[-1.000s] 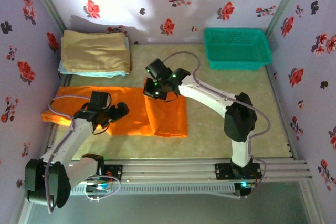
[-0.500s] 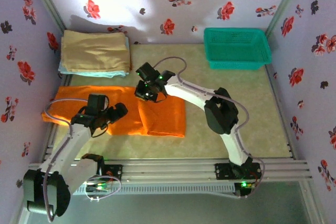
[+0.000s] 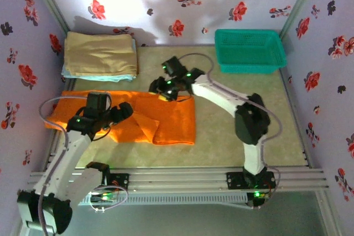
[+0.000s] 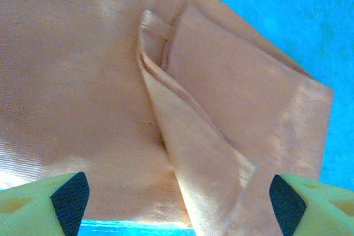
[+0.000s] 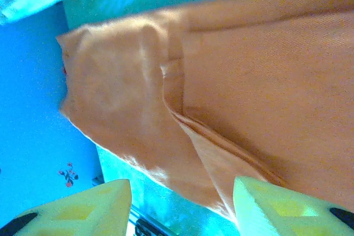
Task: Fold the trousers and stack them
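Far left, the tan folded cloth sits on a light blue folded cloth. My left gripper hangs over the orange trousers, fingers spread wide, nothing between them. The trousers lie across the table, right end doubled over into a creased flap. My right gripper is at their far edge, only part open, perhaps brushing cloth. Teal basket far right

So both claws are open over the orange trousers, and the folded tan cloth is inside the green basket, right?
Not quite. The top view shows the tan cloth folded at the back left, outside the green basket. The left claw and right claw are open over the orange trousers.
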Motion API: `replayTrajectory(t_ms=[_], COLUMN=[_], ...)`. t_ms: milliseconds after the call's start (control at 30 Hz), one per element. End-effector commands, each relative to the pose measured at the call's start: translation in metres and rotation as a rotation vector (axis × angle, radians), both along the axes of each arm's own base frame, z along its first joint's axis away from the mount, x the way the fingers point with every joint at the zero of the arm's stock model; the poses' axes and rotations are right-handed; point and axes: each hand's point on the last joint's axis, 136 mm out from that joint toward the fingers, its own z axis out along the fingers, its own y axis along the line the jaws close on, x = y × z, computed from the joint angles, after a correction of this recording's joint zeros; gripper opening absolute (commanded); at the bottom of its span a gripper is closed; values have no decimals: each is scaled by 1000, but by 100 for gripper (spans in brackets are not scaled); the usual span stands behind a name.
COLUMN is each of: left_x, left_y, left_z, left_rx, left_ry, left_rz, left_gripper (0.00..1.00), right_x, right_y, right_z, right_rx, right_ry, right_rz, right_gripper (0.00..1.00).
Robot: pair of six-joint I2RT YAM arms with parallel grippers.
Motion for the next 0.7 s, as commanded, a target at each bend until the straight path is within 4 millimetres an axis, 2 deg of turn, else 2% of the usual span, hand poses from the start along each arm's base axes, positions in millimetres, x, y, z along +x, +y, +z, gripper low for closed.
replayTrajectory(t_ms=[0, 67, 133, 233, 300, 400, 500, 633, 667], left_x=[6, 9, 12, 16, 19, 29, 33, 27, 20], left_y=[-26, -49, -72, -107, -123, -130, -128, -120, -112], left_z=[-3, -6, -14, -29, -45, -66, -74, -83, -85], left_rx=[146, 308, 391, 473, 532, 651, 762, 870, 916], left_ry=[36, 39, 55, 70, 98, 131, 137, 158, 180], left_rz=[-132, -221, -289, -384, -429, -443, -441, -447, -450], left_gripper=[87, 90, 92, 95, 96, 95, 95, 95, 95], right_x=[3, -2, -8, -17, -22, -26, -25, -23, -23], right_y=[-65, -101, -124, -150, -161, -168, -173, -175, -176], right_z=[-13, -33, -47, -66, -77, -87, -90, -93, -93], right_rx=[-115, -156, -161, -184, -195, -176, -166, -137, -133], right_ry=[-32, 1, 29, 54, 72, 94, 97, 96, 97], right_rz=[-47, -87, -116, -144, -157, -161, -163, -167, -166], right_gripper=[52, 53, 53, 55, 55, 55, 55, 55, 56])
